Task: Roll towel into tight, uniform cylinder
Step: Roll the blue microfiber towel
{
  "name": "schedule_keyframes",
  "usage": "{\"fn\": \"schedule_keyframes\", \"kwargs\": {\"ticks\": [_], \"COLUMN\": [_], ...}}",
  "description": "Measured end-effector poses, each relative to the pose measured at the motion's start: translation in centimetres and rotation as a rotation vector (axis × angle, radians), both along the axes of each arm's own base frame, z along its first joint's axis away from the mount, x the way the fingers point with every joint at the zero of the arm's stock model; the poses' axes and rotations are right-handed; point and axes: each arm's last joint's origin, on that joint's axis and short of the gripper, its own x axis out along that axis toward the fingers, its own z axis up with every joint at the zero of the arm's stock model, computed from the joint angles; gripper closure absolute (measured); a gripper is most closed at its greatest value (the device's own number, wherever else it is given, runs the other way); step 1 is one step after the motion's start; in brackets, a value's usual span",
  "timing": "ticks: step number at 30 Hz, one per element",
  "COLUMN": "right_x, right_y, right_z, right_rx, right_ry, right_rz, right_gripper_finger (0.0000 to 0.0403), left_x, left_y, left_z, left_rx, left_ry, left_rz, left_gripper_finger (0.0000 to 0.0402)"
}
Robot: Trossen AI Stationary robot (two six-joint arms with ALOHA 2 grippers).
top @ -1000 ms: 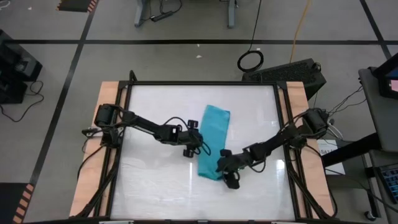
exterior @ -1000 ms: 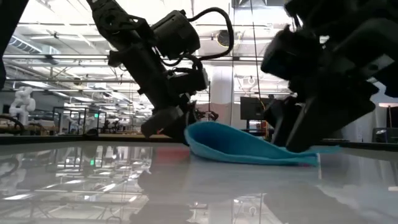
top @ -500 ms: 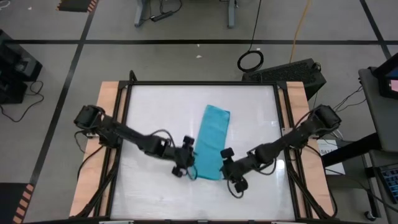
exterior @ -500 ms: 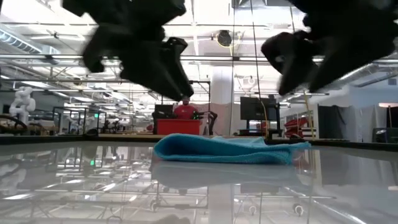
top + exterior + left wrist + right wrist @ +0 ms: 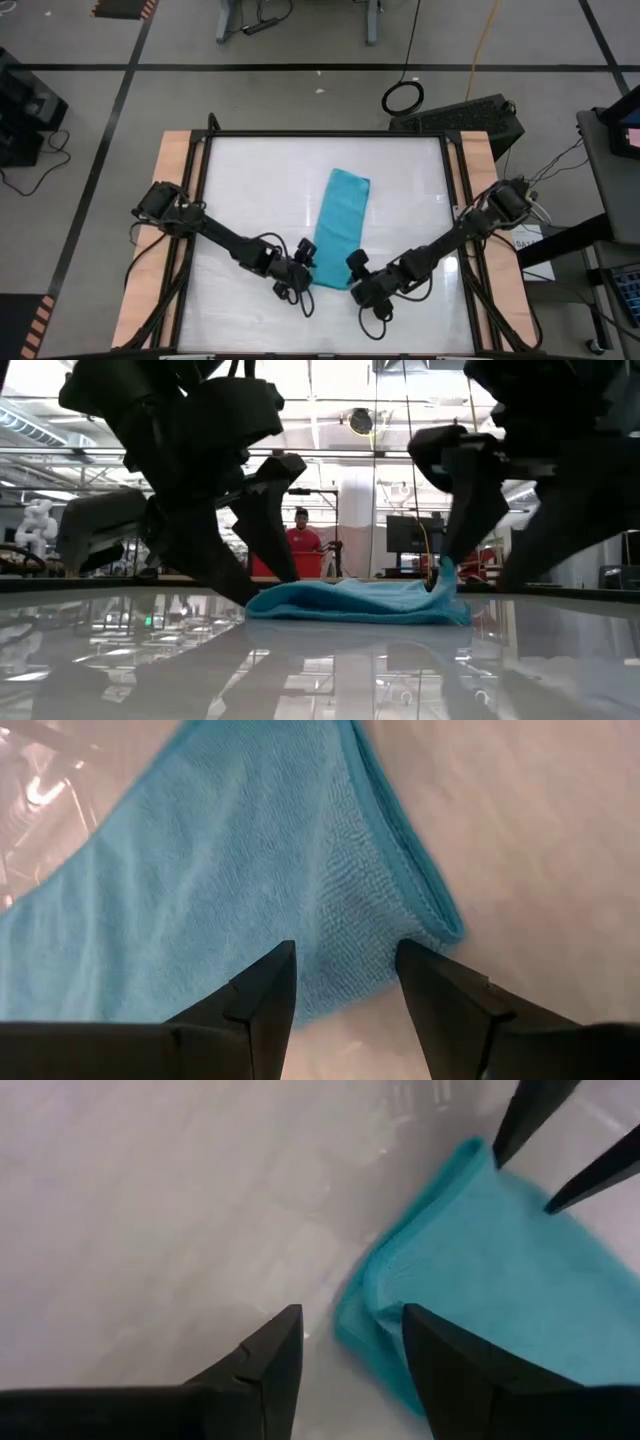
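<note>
Two open grippers are now brought down at the towel (image 5: 337,228): its near corners sit between the spread jaws of the left gripper (image 5: 345,985) and right gripper (image 5: 350,1342), ungrasped, so rolling can be begun.

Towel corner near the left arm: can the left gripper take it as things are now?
Probably yes. The left gripper is open, and the near corner of the towel lies just ahead between its fingers. Nothing stands between; the right gripper is at the other corner.
</note>
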Motion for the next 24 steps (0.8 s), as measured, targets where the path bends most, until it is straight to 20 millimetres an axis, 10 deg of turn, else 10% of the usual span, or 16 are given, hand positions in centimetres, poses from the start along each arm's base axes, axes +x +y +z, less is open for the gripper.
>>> {"fn": "schedule_keyframes", "kwargs": {"ticks": [24], "right_x": [1.0], "right_y": [0.4], "right_z": [-3.4], "right_rx": [-0.143], "right_ry": [-0.048], "right_rz": [-0.082], "right_gripper_finger": [0.0255], "left_x": [-0.2], "left_y": [-0.5], "left_z": [0.0], "left_rx": [-0.073], "left_ry": [0.029], "left_rz": [-0.056], "left_gripper_finger": [0.0217]}}
